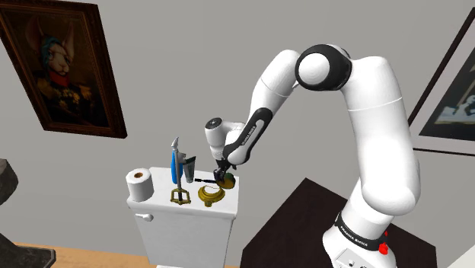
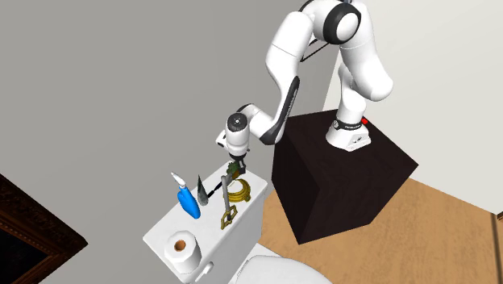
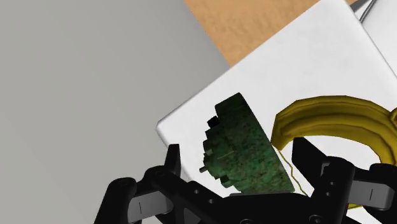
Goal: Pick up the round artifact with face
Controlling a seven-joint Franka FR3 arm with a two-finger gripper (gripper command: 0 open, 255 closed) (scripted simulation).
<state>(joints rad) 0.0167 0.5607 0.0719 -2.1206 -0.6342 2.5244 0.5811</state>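
The white arm is reaching down from its high shoulder, elbow bent and wrist pointing downward over the toilet tank [image 1: 183,207]. The gripper [image 3: 238,159] is open around the green round artifact [image 3: 245,149] standing on edge at the tank lid's back corner, beside a golden ring [image 3: 331,114].

The green artifact [image 3: 245,149] looks rough and matt, the golden ring [image 3: 331,114] glossy, the white lid [image 3: 305,57] smooth.

The toilet tank [image 1: 190,212] is carrying a golden ring [image 1: 211,195] just beside the jaws, with a blue spray bottle [image 1: 176,164] and paper roll [image 1: 139,183] standing farther off.
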